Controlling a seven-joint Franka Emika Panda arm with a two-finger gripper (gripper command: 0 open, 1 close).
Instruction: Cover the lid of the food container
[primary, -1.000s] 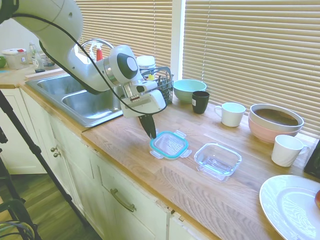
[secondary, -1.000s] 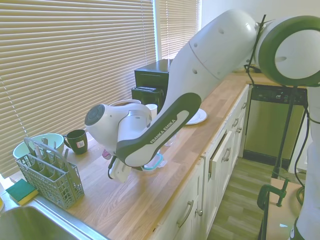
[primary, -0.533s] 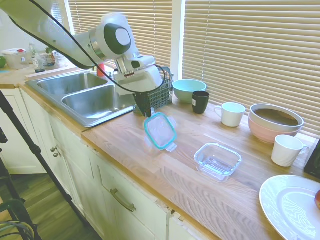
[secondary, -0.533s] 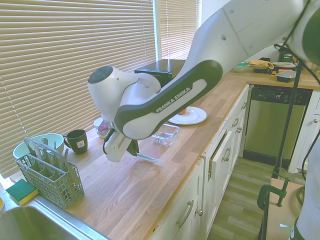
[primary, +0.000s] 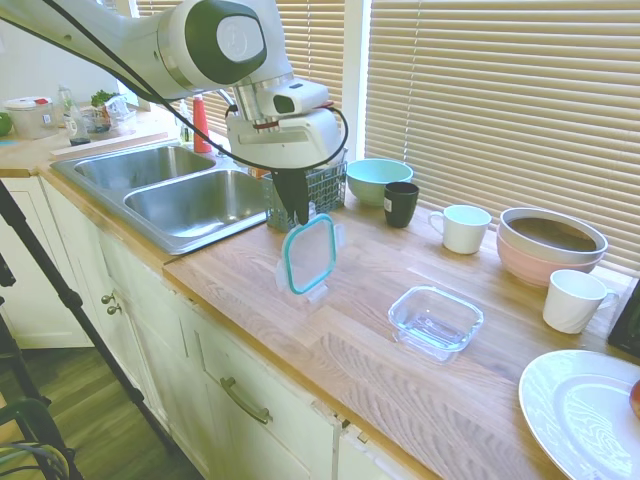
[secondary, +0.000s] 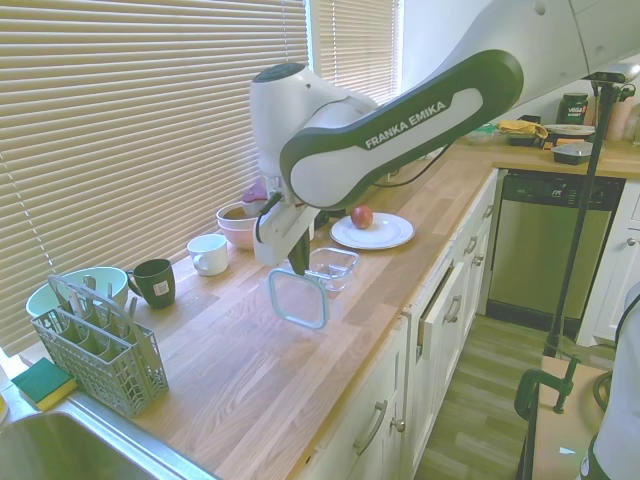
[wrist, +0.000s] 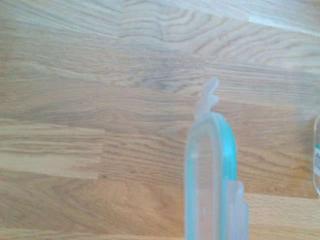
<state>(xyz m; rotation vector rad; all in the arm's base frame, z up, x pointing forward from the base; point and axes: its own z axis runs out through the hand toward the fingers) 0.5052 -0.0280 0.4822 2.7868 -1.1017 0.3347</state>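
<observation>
We have the lid (primary: 309, 253) clamped by its top edge in the gripper (primary: 298, 213), hanging nearly upright above the desk (primary: 300, 330) with its long axis roughly vertical. The wrist view shows it edge-on, teal seal and a snap tab clear of the wood. The container (primary: 435, 320) sits open and looks empty, resting on the desk well apart from the lid, further along the desk away from the sink (primary: 190, 200). In the second exterior view it lies just behind the hanging lid (secondary: 298, 297), toward the plate (secondary: 372, 231). So, as we judge it, the lid must travel sideways to the container (secondary: 333, 267) and tip flat before it can seat. How firmly the gripper (secondary: 297, 267) bites we cannot quite tell. The pink and white bowl (primary: 552, 243) seems to hold something dark; the teal bowl (primary: 378, 180) shows no contents.
</observation>
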